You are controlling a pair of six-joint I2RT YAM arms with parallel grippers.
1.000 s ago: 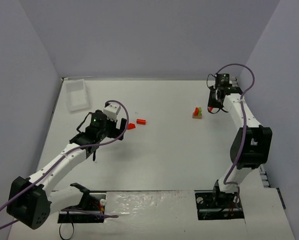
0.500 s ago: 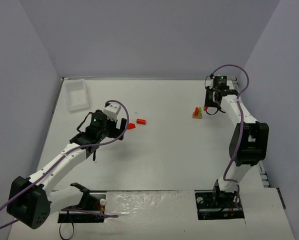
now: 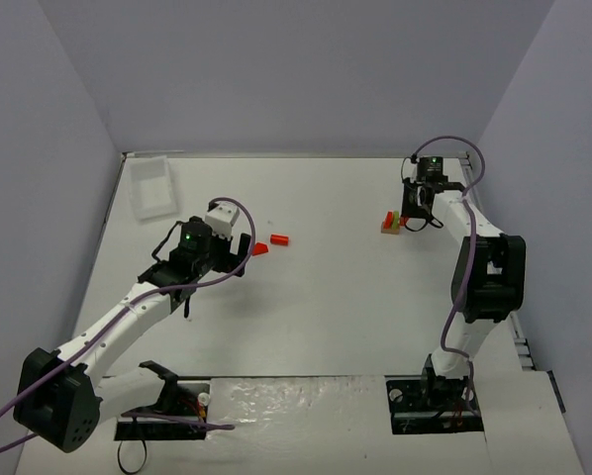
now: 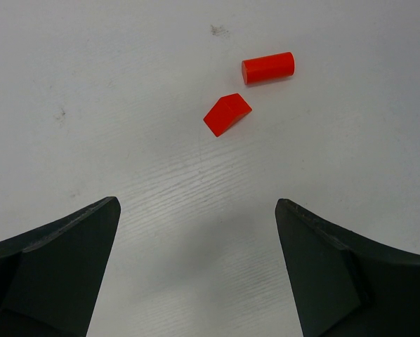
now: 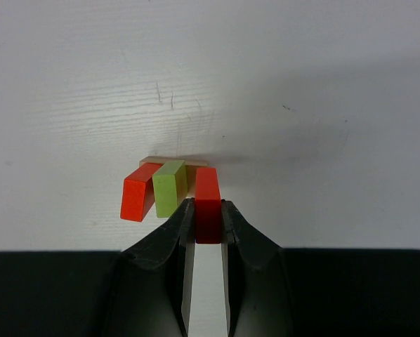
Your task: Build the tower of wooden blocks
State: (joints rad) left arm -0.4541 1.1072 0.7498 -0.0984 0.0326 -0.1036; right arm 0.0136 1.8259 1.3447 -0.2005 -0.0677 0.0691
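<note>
**Right tool (image 5: 208, 205) clamped tight on a red block (image 5: 208, 184); left tool (image 4: 197, 205) spread wide, holding nothing.**

Only the right wrist view shows the wood block tower (image 5: 169, 175) in detail. It sits at that tool's tips as smooth painted bars on a thin tan base (image 5: 161, 161). Left of the gripped block is a yellow-green bar (image 5: 170, 187), then a red bar (image 5: 140, 191) leaning outward. The left wrist view shows a red cylinder (image 4: 267, 68) on its side and a red wedge (image 4: 227, 114) just nearer, both ahead of that tool and clear of its black fingers, on the matt white desk (image 4: 126, 84) (faintly grained). Overhead the tower is a speck, though only that view shows the shallow plastic tray (image 3: 152, 186) beyond the left tool.
</note>
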